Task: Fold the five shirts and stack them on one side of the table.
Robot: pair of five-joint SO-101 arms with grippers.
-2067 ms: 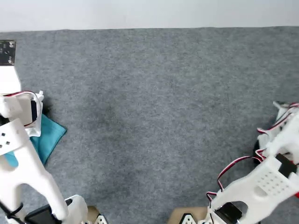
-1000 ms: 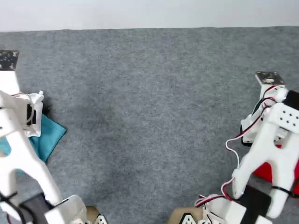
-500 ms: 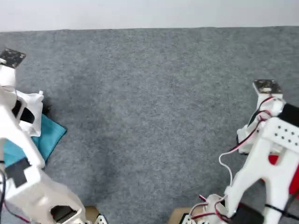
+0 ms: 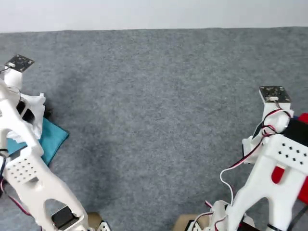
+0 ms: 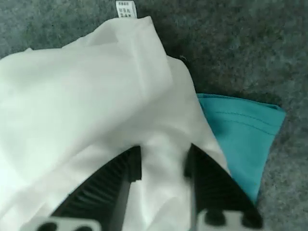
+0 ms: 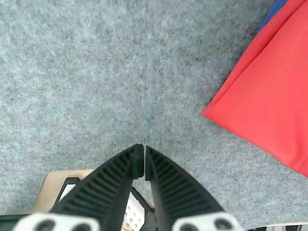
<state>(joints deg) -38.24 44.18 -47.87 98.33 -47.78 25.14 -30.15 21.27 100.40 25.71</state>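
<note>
A crumpled white shirt lies partly over a folded teal shirt at the table's left side. My left gripper is closing on a bunch of the white shirt, which shows between its black fingers. From above, the white shirt and the teal shirt sit beside the left arm. My right gripper is shut and holds nothing, hanging over bare grey mat. A red shirt lies flat close to it, with a blue edge beyond.
The grey felt mat covers the table, and its broad middle has free room. The right arm's body stands at the right edge over the red shirt. A pale wall runs along the far edge.
The right arm has risen from low at the front right to upright. The left arm has swung down and tilted, and the white shirt has stayed where it was.
</note>
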